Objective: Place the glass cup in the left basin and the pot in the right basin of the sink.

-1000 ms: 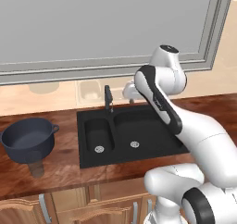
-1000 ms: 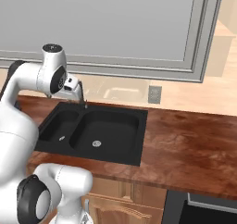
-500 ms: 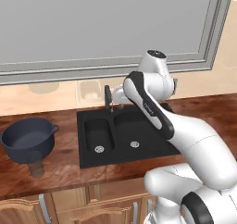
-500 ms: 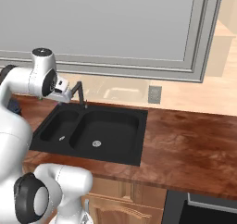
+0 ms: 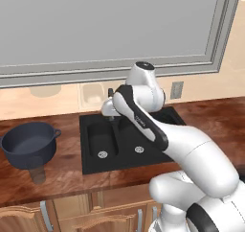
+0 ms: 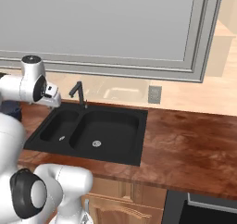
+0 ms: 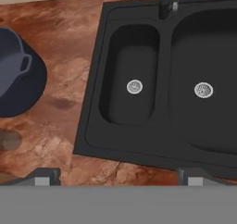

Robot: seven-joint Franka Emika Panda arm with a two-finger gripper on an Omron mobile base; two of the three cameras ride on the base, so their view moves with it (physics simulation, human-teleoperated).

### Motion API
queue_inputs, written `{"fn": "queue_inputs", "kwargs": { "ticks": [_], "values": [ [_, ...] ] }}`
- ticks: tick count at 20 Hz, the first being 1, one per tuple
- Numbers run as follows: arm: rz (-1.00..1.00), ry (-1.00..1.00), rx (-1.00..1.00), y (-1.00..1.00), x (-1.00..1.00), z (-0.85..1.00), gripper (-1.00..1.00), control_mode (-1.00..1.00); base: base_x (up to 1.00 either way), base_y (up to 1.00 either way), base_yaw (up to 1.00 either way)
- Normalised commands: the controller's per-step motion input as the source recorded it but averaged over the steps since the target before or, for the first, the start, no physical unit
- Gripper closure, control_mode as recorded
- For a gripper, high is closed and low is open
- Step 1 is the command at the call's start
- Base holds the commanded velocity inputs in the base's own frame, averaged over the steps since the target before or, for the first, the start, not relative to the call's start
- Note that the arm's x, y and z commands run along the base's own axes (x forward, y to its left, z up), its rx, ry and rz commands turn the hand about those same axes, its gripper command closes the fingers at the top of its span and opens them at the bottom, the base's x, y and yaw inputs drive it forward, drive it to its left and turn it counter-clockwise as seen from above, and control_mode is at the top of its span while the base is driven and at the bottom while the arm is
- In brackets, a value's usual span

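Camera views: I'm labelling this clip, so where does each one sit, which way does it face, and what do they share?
Left base view: behind the arm on its left, looking forward and down at the sink, pot and glass cup; the arm rises from lower right.
Right base view: behind on its right, facing the same sink; the arm rises from lower left.
Hand view: on the hand, looking down on the left basin; the open end effector at the bottom.
Shared: all show the sink's two basins.

Even, soft light — slightly blurry
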Motion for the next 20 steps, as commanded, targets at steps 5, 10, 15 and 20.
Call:
{"fn": "queue_inputs", "kwargs": {
  "ticks": [5, 10, 15, 20],
  "values": [
    [0.03, 0.02, 0.00, 0.45, 0.00, -0.29, -1.00, -1.00, 0.00, 0.00, 0.00],
    [0.03, 0.03, 0.01, 0.43, 0.00, -0.26, -1.00, -1.00, 0.00, 0.00, 0.00],
    [0.03, 0.02, 0.01, 0.39, 0.00, -0.19, -1.00, -1.00, 0.00, 0.00, 0.00],
    [0.03, 0.02, 0.02, 0.38, 0.00, -0.17, -1.00, -1.00, 0.00, 0.00, 0.00]
  ]
}}
